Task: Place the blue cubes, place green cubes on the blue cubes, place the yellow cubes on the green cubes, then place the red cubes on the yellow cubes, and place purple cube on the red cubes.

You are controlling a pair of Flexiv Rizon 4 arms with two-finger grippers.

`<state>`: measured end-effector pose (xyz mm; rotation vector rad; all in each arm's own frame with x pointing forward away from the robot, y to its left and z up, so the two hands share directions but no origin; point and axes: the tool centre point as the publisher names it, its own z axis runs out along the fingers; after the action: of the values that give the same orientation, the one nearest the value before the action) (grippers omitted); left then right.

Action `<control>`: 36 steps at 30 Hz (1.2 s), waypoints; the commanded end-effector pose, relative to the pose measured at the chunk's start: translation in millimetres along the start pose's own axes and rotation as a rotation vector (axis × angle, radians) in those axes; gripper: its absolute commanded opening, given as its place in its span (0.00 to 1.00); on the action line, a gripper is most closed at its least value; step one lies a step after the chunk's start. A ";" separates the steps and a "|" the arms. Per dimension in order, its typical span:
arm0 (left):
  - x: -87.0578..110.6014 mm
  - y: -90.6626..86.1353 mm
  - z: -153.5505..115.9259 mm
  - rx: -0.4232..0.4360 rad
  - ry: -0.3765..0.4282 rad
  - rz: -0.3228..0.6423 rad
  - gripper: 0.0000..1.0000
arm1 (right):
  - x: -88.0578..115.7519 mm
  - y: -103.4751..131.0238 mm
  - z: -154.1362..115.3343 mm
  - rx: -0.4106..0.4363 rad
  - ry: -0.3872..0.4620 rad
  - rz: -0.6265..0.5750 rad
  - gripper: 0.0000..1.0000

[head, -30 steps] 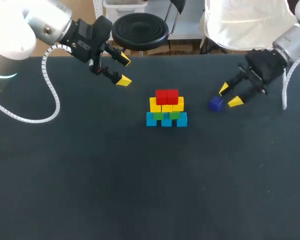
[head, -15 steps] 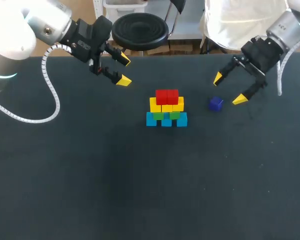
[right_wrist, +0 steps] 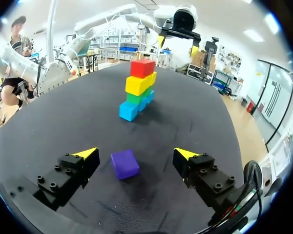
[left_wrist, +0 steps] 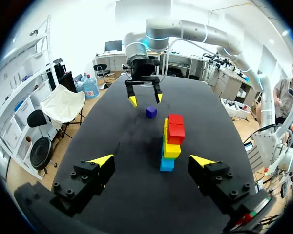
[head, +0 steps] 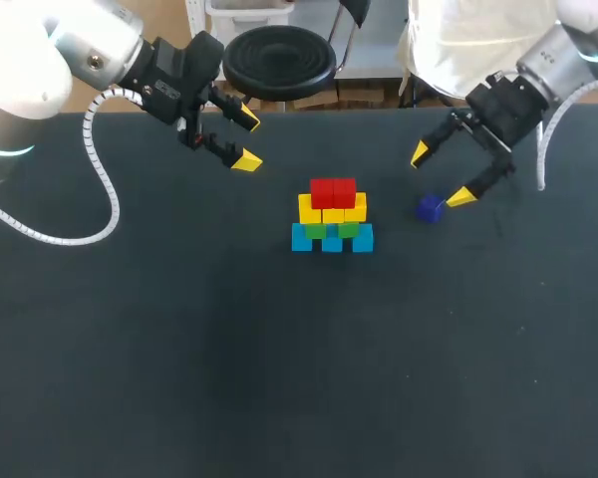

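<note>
The purple cube sits flat on the counter, alone, near the right side of the stack. It is one cube, turned a little against my fingers, and no side is longer. My right end effector hangs over it, tilted down, fingers wide apart, one on each side, not touching. The stack has three blue cubes in a side-to-side row, two green cubes showing, yellow cubes above, and two red cubes on top. My left end effector hangs open, well apart, holding nothing.
</note>
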<state>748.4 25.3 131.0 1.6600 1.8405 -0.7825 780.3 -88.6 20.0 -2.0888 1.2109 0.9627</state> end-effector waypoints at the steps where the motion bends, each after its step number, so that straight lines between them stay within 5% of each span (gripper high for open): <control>1: 0.0 1.1 0.2 0.003 0.002 0.001 1.00 | 10.4 -13.4 -6.1 -0.376 -0.052 0.010 1.00; 18: 0.0 1.1 0.2 0.003 0.002 0.001 1.00 | -4.1 15.7 -33.9 -0.576 -0.160 -0.033 1.00; 23: 0.0 1.1 0.2 0.003 0.002 0.001 1.00 | -9.9 21.2 -24.7 -0.685 -0.176 -0.077 1.00; 36: 0.0 1.1 0.2 0.003 0.002 0.001 1.00 | -17.8 40.0 -5.3 -0.751 -0.193 -0.066 1.00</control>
<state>748.4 25.2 131.1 1.6601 1.8405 -0.7825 732.9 -101.7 34.1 -2.0018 1.0920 1.1811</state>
